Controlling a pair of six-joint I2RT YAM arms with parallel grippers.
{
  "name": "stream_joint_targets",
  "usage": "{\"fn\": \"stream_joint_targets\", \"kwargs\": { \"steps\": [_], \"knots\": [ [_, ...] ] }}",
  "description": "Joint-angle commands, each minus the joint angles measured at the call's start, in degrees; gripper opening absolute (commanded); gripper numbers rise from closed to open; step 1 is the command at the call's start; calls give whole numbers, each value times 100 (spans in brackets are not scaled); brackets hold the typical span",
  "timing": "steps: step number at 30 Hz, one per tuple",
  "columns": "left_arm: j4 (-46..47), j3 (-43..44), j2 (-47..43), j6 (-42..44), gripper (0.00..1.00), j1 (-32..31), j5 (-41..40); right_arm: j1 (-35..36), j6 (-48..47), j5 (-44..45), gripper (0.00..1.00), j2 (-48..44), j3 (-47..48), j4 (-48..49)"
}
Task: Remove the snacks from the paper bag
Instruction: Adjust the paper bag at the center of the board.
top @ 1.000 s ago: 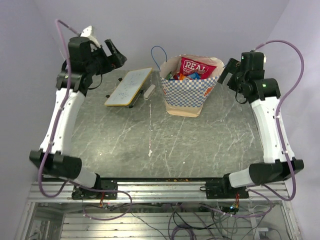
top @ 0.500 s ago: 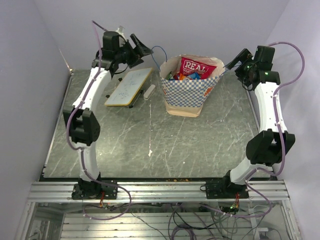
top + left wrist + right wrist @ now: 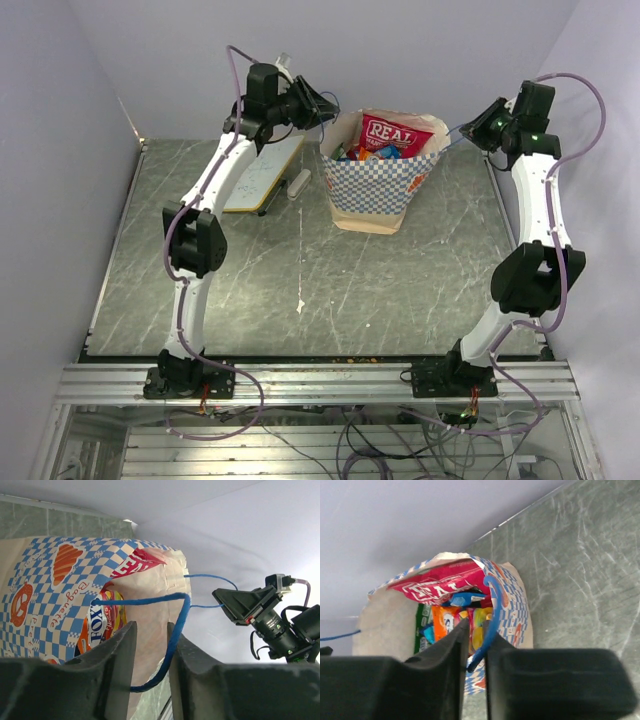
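1. The paper bag stands upright on the far middle of the table. It is cream, with a blue-and-white checkered band and orange bakery marks. It has thin blue string handles.
2. The snacks sit inside the open top. A red packet printed "REAL" rises above the rim. In the right wrist view, orange, green and blue packets lie below it.
3. Compared with half a second ago, the left gripper has swung right, off the white board, to the bag's left rim. The right gripper has closed in on the right rim. The bag has kept its place and shape.
4. In the left wrist view, the left gripper has its fingers a narrow gap apart. The left handle loops through that gap and lies against one finger only, so it is not pinched. The bag mouth is just beyond the fingertips.
5. In the right wrist view, the right gripper has its fingers drawn to a slit. The right handle runs down into the slit and nearly fills it. We cannot tell whether it is clamped.
6. Both grippers sit at rim height, one at each side of the bag. Neither touches a packet.
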Motion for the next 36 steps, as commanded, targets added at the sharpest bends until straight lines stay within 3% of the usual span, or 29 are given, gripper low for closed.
{"fn": "stream_joint_targets", "kwargs": {
  "steps": [1,3,6,7,19,25,32,36],
  "knots": [
    [135,283,19,-102,33,22,169,-18,-370,43,8,5,416,-188],
    [-34,216,-140,48,24,-21,107,-16,-494,62,0,-173,382,-237],
    [-212,15,-480,256,8,-97,-1,-13,-607,-49,0,-535,206,-260],
    [-247,-57,-579,270,7,-126,-40,2,-647,-128,0,-677,118,-270],
    [-287,-1587,-2050,413,7,-510,-408,1039,-1040,-871,0,-2417,-992,-700],
    [-891,-2186,-3069,723,7,-460,-834,1750,-1055,-1280,0,-2970,-1482,-933],
    [-1382,-2756,-4056,984,7,147,-802,3065,-525,-1497,0,-3385,-1980,-559],
    [-2172,-2328,-4154,1560,7,409,-815,4186,6,-1176,0,-3504,-2337,212]
  ]
}}
